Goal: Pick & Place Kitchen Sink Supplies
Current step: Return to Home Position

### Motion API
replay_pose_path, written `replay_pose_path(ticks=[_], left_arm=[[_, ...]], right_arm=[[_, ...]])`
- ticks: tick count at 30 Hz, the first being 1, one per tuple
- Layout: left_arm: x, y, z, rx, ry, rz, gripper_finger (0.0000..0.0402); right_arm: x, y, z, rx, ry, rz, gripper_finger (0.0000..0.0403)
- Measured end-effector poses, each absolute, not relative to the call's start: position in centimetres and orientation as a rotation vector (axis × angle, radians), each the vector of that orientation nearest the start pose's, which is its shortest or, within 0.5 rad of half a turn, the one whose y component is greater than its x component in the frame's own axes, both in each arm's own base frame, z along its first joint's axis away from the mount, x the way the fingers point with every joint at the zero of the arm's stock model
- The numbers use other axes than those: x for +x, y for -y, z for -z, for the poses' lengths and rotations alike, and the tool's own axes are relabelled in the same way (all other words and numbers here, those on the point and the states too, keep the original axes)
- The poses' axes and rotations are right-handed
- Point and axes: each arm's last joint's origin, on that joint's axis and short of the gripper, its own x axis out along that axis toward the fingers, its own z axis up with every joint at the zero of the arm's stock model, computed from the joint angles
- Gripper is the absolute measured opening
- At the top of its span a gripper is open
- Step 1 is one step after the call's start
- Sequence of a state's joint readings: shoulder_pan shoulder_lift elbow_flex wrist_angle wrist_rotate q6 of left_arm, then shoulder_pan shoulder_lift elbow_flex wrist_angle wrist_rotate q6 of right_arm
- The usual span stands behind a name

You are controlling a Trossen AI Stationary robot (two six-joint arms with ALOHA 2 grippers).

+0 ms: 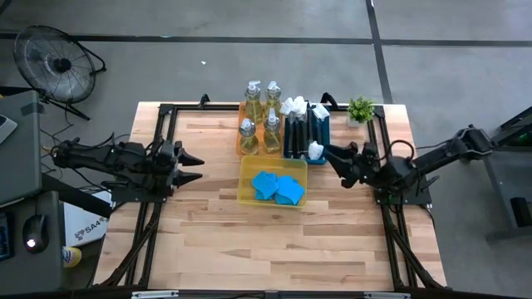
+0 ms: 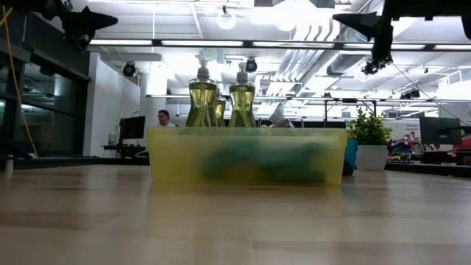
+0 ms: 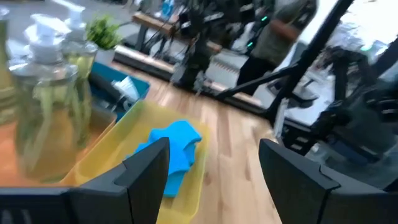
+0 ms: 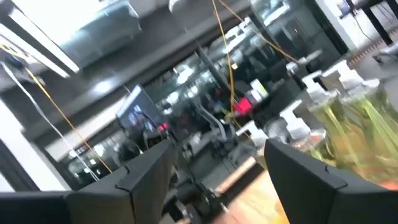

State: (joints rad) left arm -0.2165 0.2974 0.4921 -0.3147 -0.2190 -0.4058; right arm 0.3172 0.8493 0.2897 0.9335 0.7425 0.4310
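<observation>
Several clear soap bottles (image 1: 259, 116) with white tops stand in an orange tray at the table's far middle. Black-handled brushes (image 1: 304, 124) with white heads lie in a teal tray beside it. Blue sponges (image 1: 278, 188) lie in a yellow tray (image 1: 246, 176) nearer the table's middle. My left gripper (image 1: 196, 166) hovers open to the left of the yellow tray, raised above the table (image 2: 88, 22). My right gripper (image 1: 334, 160) is open and raised (image 2: 368, 26), just right of the teal tray's near end. The left wrist view shows a sponge (image 3: 177, 149) and bottles (image 3: 50, 106) ahead.
A small green potted plant (image 1: 360, 110) stands at the far right corner, beside the teal tray (image 1: 324, 133). A black frame (image 1: 166, 112) runs along the table's left, far and right edges. Bare wood (image 1: 266, 249) fills the near half. A person (image 2: 165, 118) sits far behind.
</observation>
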Motion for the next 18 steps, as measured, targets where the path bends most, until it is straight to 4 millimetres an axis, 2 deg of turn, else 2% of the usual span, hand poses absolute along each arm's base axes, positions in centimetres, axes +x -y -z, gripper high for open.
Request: replay_pose_path(ticks=[7, 11, 18], left_arm=[[9.2, 1.5, -25.4, -0.390, -0.065, 0.034, 0.0243], [9.2, 1.5, -25.1, -0.389, -0.057, 0.033, 0.0243], [9.2, 1.4, -25.0, -0.385, -0.053, -0.015, 0.0243]], right_arm=[[15.7, -2.7, -23.4, 0.587, 0.502, 0.158, 0.0249], [15.0, -1.7, -22.9, 0.561, 0.536, 0.118, 0.0249], [12.5, -0.9, -21.8, 0.528, 0.594, 0.091, 0.0249]])
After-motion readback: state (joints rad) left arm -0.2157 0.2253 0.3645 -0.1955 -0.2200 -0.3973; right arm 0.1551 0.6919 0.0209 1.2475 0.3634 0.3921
